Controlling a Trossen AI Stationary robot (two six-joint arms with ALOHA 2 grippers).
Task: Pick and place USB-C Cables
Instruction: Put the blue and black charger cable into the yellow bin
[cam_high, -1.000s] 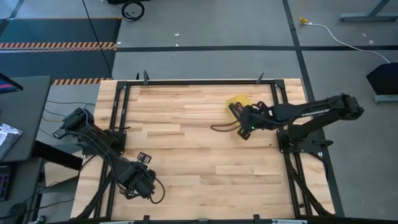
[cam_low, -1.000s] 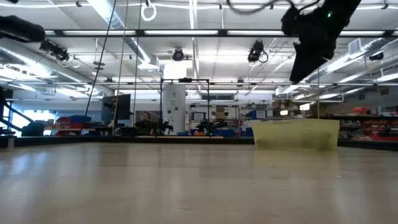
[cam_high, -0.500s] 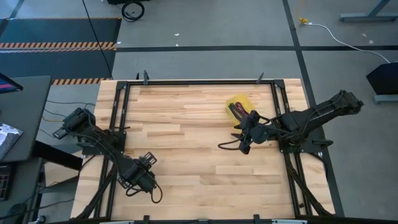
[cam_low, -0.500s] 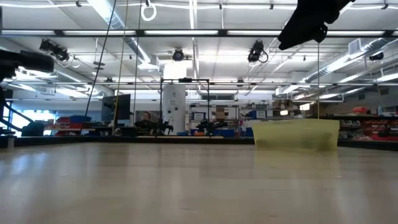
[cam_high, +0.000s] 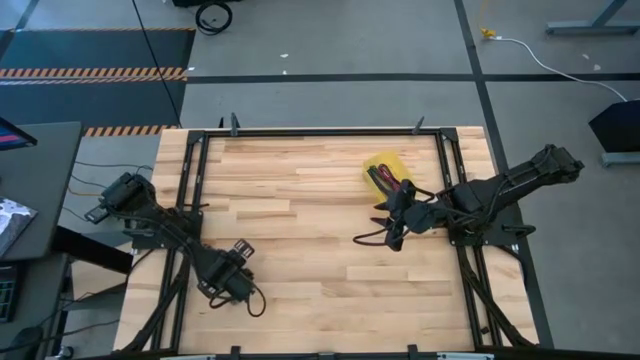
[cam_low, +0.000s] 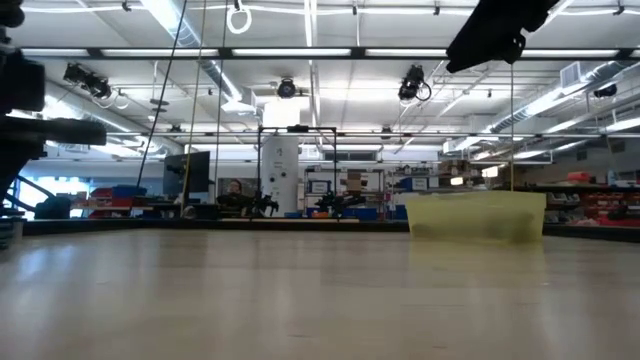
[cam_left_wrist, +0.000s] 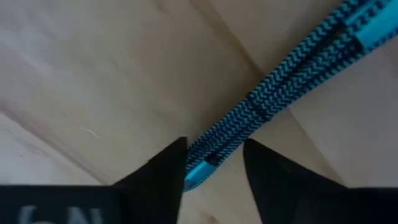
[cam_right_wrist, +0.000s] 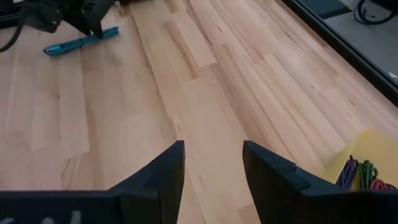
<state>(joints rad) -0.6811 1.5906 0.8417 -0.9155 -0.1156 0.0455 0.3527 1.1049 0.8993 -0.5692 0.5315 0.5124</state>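
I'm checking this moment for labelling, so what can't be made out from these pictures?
- Whether the left end effector already grips the teal cable: left wrist view shows fingers either side, contact unclear.
- Cables in the yellow tray: too small in the high view, cut off by the right wrist view's edge, hidden by the tray wall in the low view.
- Right end effector: open, empty.

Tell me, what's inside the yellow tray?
The yellow tray holds bundled cables: purple, green and a bit of magenta show. Anything beneath them is hidden.
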